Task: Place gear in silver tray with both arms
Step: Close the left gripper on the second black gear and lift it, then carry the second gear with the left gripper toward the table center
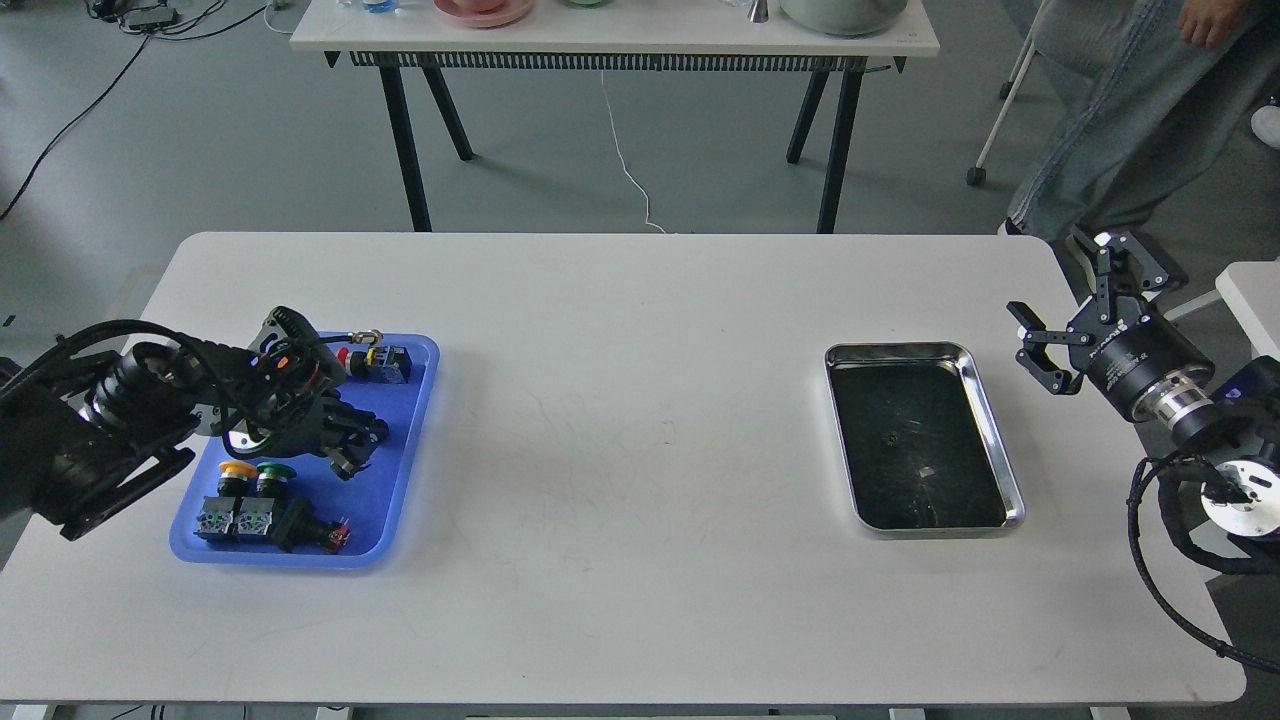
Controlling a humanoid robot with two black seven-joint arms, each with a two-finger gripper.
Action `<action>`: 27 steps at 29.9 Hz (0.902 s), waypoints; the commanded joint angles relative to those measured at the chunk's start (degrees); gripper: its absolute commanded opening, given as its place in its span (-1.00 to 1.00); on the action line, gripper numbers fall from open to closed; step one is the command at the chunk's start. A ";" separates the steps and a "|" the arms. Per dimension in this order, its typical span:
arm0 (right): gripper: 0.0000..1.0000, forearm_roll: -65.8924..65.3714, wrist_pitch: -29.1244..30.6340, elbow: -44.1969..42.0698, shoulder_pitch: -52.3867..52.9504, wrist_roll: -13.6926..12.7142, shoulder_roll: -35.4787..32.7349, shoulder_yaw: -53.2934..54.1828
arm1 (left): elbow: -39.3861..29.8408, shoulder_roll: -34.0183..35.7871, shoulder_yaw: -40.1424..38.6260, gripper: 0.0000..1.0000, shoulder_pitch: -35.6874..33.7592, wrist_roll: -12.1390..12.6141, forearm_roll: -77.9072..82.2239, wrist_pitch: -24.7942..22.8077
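The silver tray [1010,478] lies on the right half of the white table, its dark bottom holding only tiny specks. My left gripper [355,447] is down inside the blue plastic tray [415,420] at the left, its dark fingers close together over the tray's middle. I cannot tell whether they hold anything. No gear can be made out among the dark parts there. My right gripper [1085,300] hovers just past the silver tray's far right corner, open and empty.
The blue tray holds a yellow push button [238,471], a green one [276,470], switch blocks [235,520] and a black-and-yellow part [385,363]. A second table [615,35] stands behind, and a person [1110,110] stands at the far right.
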 commanded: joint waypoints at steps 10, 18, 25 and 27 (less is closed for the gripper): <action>0.97 -0.04 0.00 -0.07 0.00 0.00 0.02 0.79 | -8.33 6.90 -0.98 -0.76 -3.33 0.00 0.01 -0.08; 0.97 -0.04 0.08 -0.07 0.00 0.00 0.10 1.23 | -23.71 15.60 -7.91 -0.76 -5.45 0.00 0.01 -0.61; 0.97 -0.04 0.08 0.02 0.44 0.00 0.46 2.11 | -36.46 11.24 -9.25 -0.76 -13.52 0.00 0.01 -8.68; 0.97 -0.04 0.08 0.02 0.79 0.00 0.46 2.11 | -36.91 6.06 -9.07 -0.77 -14.85 0.00 0.01 -10.36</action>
